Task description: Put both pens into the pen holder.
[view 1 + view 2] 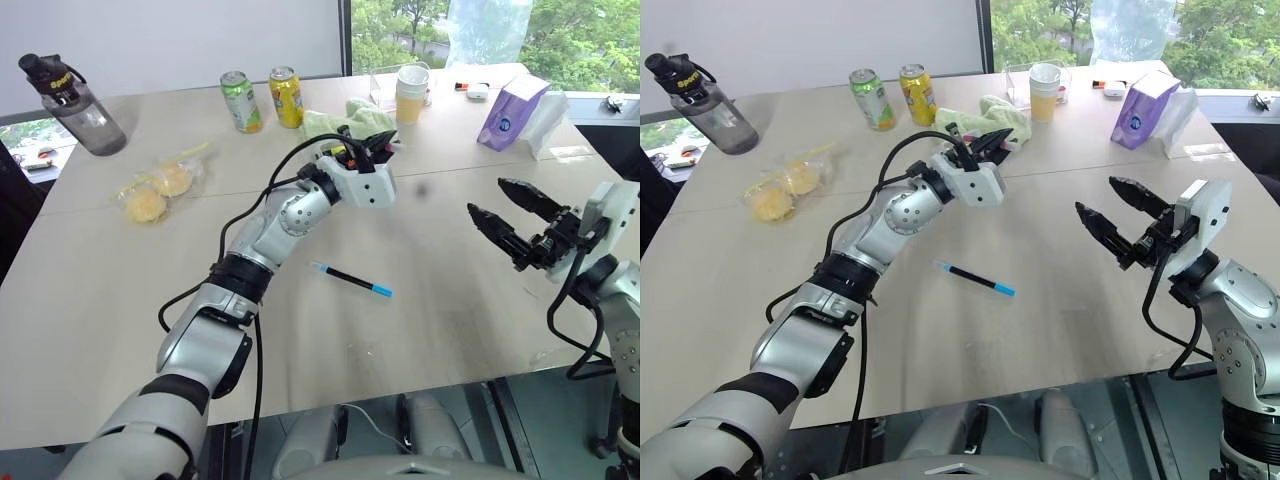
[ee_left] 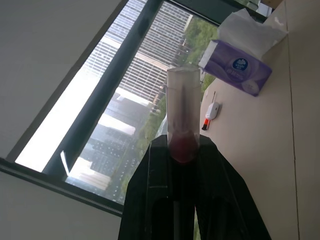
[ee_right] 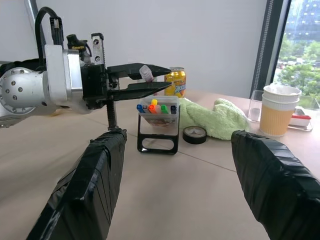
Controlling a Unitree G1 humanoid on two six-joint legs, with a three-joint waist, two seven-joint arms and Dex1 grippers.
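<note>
Jaws of the left gripper are pinched on the pink-ended pen, raised just above the pen holder, which stands on the table beside a green cloth. Right gripper hangs well apart to the side, jaws spread, nothing in them. Blue-ended pen lies flat on the table, near mid-table, untouched. Judgement: neither pen is in yet; first one looks about ready to drop in, second still to fetch
</note>
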